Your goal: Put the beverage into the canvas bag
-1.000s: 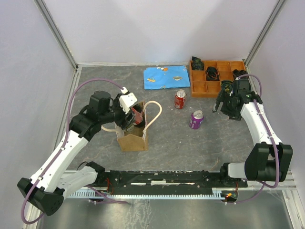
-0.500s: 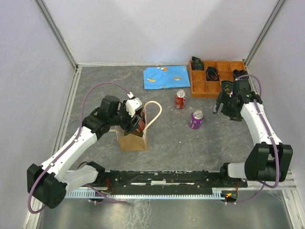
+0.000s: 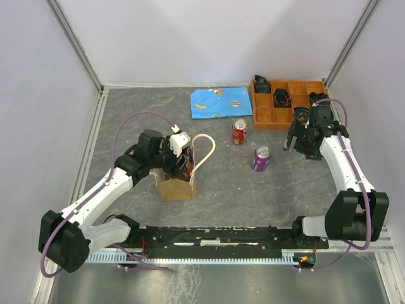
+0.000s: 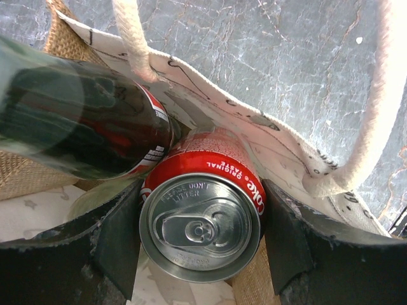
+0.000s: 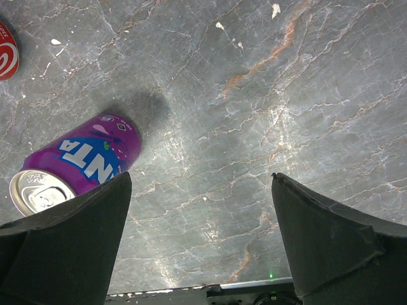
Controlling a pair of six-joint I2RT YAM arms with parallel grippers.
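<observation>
We see the left hand (image 4: 202,230) closed around a red beverage can (image 4: 202,190), one dark finger (image 4: 117,244) pressed on each side of it, and both are down in the open mouth of the canvas bag (image 3: 175,185). The can's silver top and pull tab face the wrist camera, and its side touches a dark bottle (image 4: 82,130) that lies in the bag with it. We cannot tell whether the can rests on the bag's bottom. The bag's pale inner wall sits just behind the can, and a cream rope handle (image 4: 376,95) loops over it. From above, the bag stands upright on the grey surface (image 3: 126,114) with the left hand (image 3: 179,158) buried in its top. To the right of the bag a purple can (image 3: 261,158) stands upright, and a second red can (image 3: 239,132) stands between that one and the bag, slightly farther back. The right hand (image 3: 295,142) hovers farther right of the bag, past the purple can, its fingers spread wide with nothing between them. Beyond the bag lie a blue cloth (image 3: 221,102) and an orange tray (image 3: 264,116).
</observation>
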